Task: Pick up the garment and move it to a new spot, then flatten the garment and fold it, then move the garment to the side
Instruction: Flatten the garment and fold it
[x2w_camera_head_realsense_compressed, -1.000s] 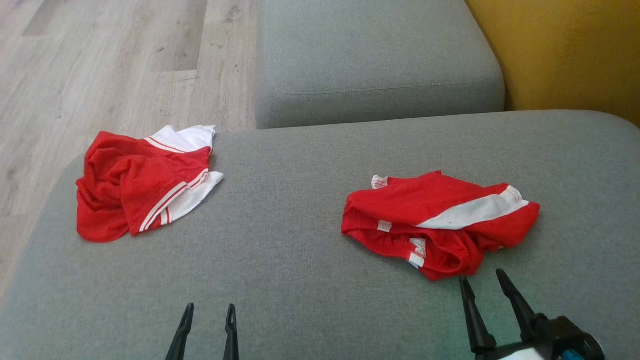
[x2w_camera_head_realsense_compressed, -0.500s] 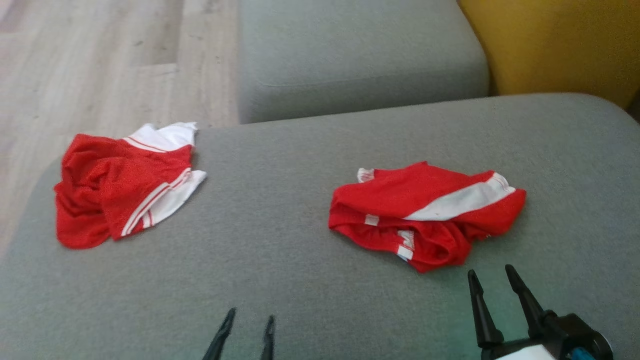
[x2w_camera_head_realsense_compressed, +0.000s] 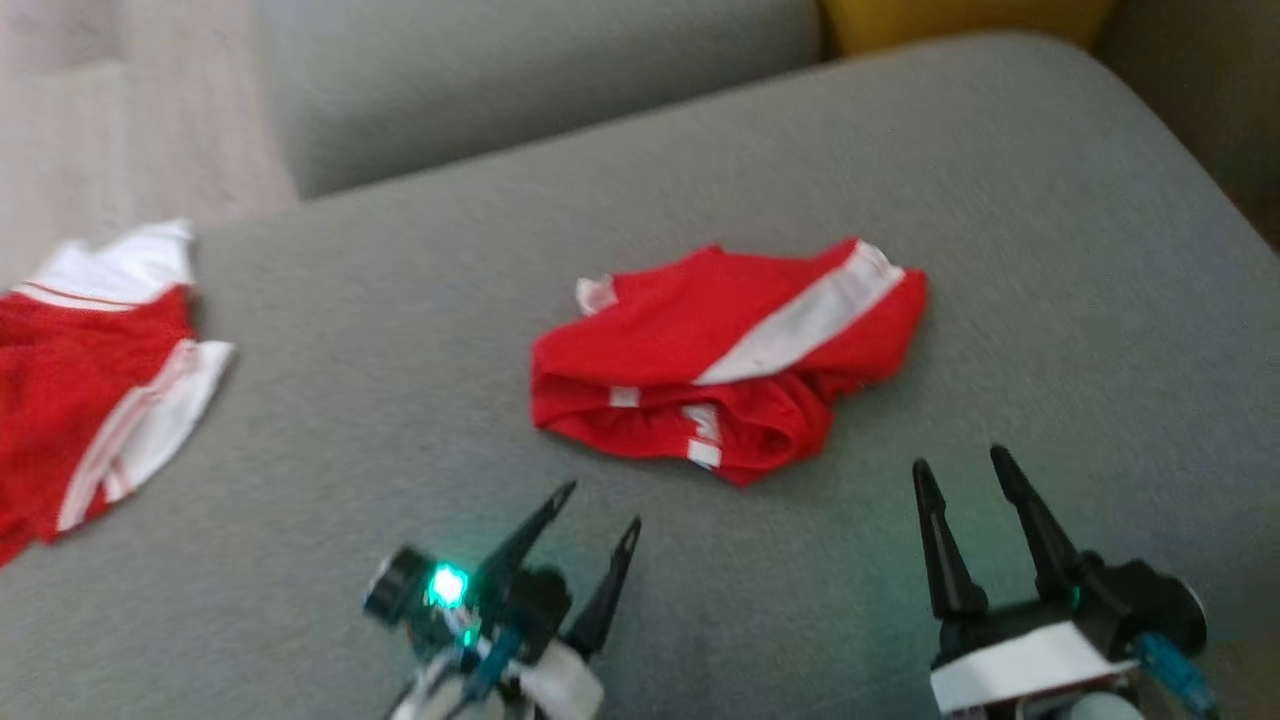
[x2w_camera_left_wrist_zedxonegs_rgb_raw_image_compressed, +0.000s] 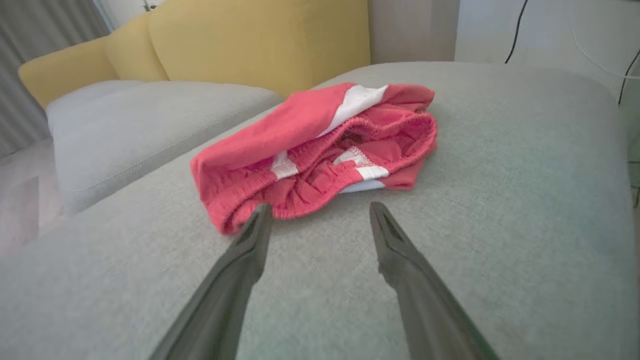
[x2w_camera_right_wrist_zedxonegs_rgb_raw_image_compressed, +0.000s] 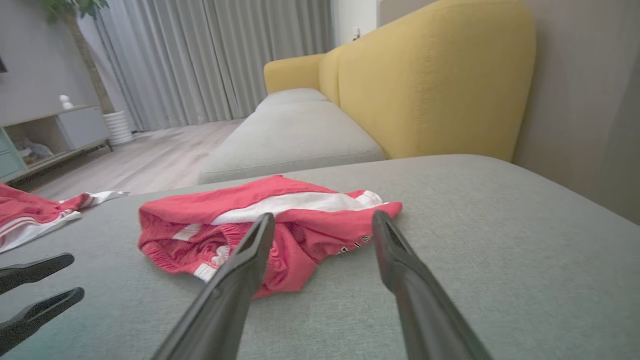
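The garment (x2w_camera_head_realsense_compressed: 720, 350) is a crumpled pair of red shorts with a white side stripe. It lies in the middle of a grey cushion (x2w_camera_head_realsense_compressed: 1000, 200). My left gripper (x2w_camera_head_realsense_compressed: 602, 505) is open just short of its near left edge, with nothing between the fingers. In the left wrist view the garment's (x2w_camera_left_wrist_zedxonegs_rgb_raw_image_compressed: 310, 150) gathered waistband lies right ahead of the left gripper (x2w_camera_left_wrist_zedxonegs_rgb_raw_image_compressed: 319, 206). My right gripper (x2w_camera_head_realsense_compressed: 960, 460) is open near the garment's front right and apart from it. In the right wrist view the garment (x2w_camera_right_wrist_zedxonegs_rgb_raw_image_compressed: 260, 220) shows beyond the right gripper (x2w_camera_right_wrist_zedxonegs_rgb_raw_image_compressed: 322, 215).
A second red and white garment (x2w_camera_head_realsense_compressed: 80, 380) lies at the cushion's left edge. Another grey cushion (x2w_camera_head_realsense_compressed: 500, 80) sits behind, with a yellow sofa back (x2w_camera_right_wrist_zedxonegs_rgb_raw_image_compressed: 440, 75) to the right. Wooden floor (x2w_camera_head_realsense_compressed: 100, 100) lies beyond the left edge. The left gripper (x2w_camera_right_wrist_zedxonegs_rgb_raw_image_compressed: 35, 290) shows low left in the right wrist view.
The head camera has swung right and down, so the whole picture shifted. My left gripper has reached forward and right towards the garment's near edge. Both grippers remain open.
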